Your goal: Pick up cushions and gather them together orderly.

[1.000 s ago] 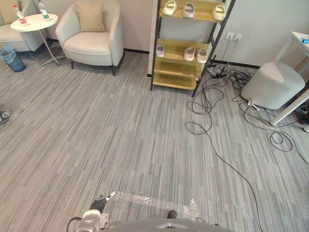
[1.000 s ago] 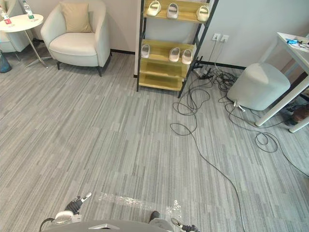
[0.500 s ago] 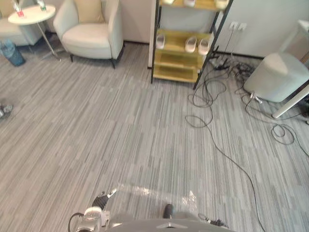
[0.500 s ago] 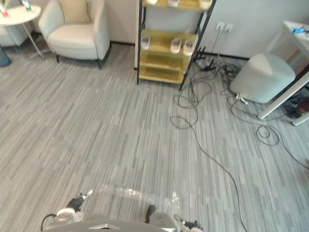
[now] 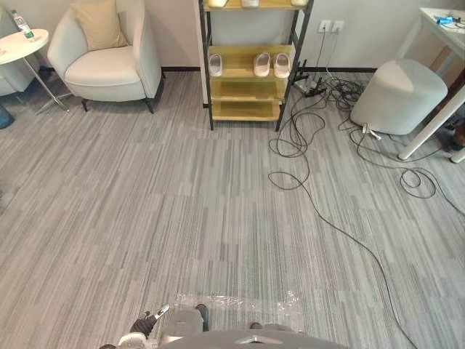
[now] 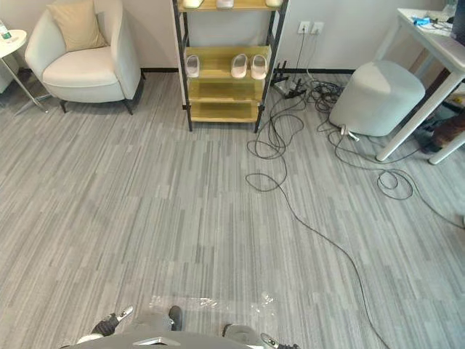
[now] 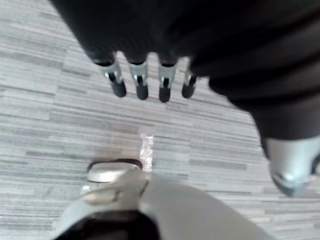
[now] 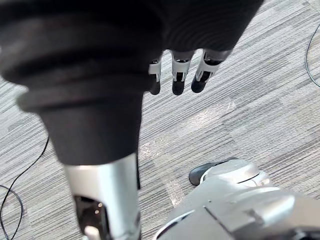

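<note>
L eye view: we see a soft, square tan cushion (image 5: 99, 23) leaning at the back edge of the round cream armchair (image 5: 109, 69).
L wrist view: our left hand (image 7: 140, 82) has straight, loose fingers, holding nothing, over stripy grey carpet (image 7: 50, 100).
R wrist view: right hand (image 8: 177, 75) is the same, straight and empty.

Our left hand (image 7: 141, 82) has a row of slim silver fingers (image 7: 116, 80), each ending in a rounded dark tip. Behind them spreads a black ribbed cover (image 7: 225, 40), soft-looking and finely grooved. The thumb (image 7: 292, 162) comes out of a dark sleeve as a smooth, glossy silver piece. Our right hand (image 8: 178, 75) is built the same way, with silver fingers (image 8: 206, 70) and dark tips under a broad black cover (image 8: 80, 60) of fine rings. Its thumb (image 8: 102, 197) is a straight silver shaft with a dark slot in its side.
</note>
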